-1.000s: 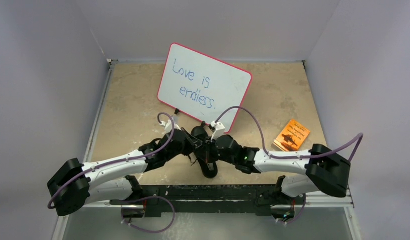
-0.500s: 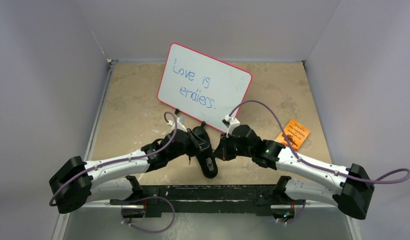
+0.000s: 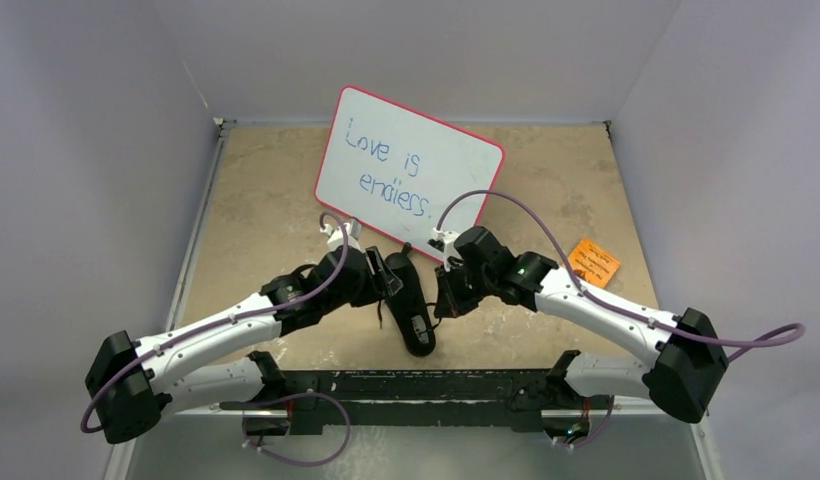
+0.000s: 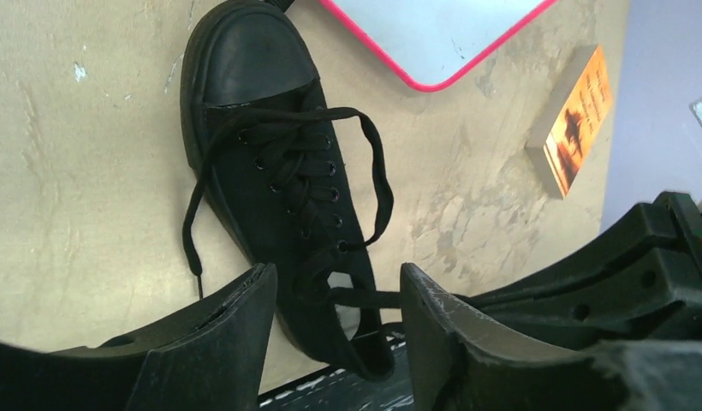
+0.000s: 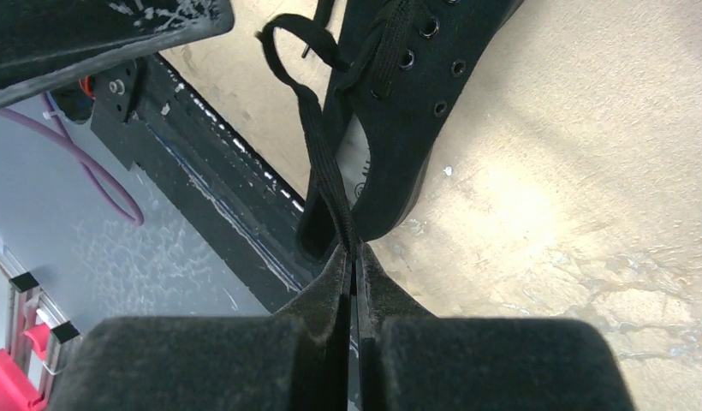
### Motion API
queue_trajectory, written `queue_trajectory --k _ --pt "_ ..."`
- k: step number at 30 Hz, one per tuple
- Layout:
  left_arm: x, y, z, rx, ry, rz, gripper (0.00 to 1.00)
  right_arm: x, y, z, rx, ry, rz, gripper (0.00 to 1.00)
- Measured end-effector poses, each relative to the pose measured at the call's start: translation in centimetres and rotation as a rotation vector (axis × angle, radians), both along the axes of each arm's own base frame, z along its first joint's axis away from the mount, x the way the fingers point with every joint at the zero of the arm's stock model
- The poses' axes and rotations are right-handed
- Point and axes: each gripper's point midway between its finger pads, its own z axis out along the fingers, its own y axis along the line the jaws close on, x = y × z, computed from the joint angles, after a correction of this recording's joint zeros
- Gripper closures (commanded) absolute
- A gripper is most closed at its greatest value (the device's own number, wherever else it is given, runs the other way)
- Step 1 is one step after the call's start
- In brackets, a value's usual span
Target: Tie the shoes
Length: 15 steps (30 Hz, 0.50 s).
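The small black shoe [image 3: 410, 310] lies on the table with its toe toward the whiteboard, between my two grippers. In the left wrist view the shoe [image 4: 270, 171] shows loose laces [image 4: 377, 184] looping off its sides. My left gripper [image 4: 335, 295] stands open beside the shoe's toe half, and one lace strand crosses the gap without being pinched. In the top view the left gripper [image 3: 386, 285] is just left of the shoe and the right gripper [image 3: 444, 297] just right of it. My right gripper [image 5: 352, 253] is shut on a doubled lace [image 5: 318, 145] bowing slackly from the shoe [image 5: 416, 77].
A pink-rimmed whiteboard [image 3: 411, 170] with blue writing leans right behind the shoe's toe. An orange booklet [image 3: 594, 265] lies to the right. A black rail [image 3: 416, 385] runs along the table's near edge, close to the shoe's heel. Walls enclose the table on three sides.
My left gripper has opened and let go of the lace. My right gripper, still shut on its lace, has pulled away to the right of the shoe as its arm swung outward.
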Motion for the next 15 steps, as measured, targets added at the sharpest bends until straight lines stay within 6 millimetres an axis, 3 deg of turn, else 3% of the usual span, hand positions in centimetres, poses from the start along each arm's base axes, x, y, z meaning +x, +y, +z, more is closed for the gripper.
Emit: queue_trajectory --k 7,15 --pt "-0.3 0.4 1.5 0.17 -0.05 -0.16 0.4 0.1 -0.2 0.5 0.014 0.001 0.027 1.0" --pt "2.2 -1.0 2.3 0.263 -0.195 -0.311 0.45 1.7 0.1 3.0 0.031 -0.069 0.043 1.0"
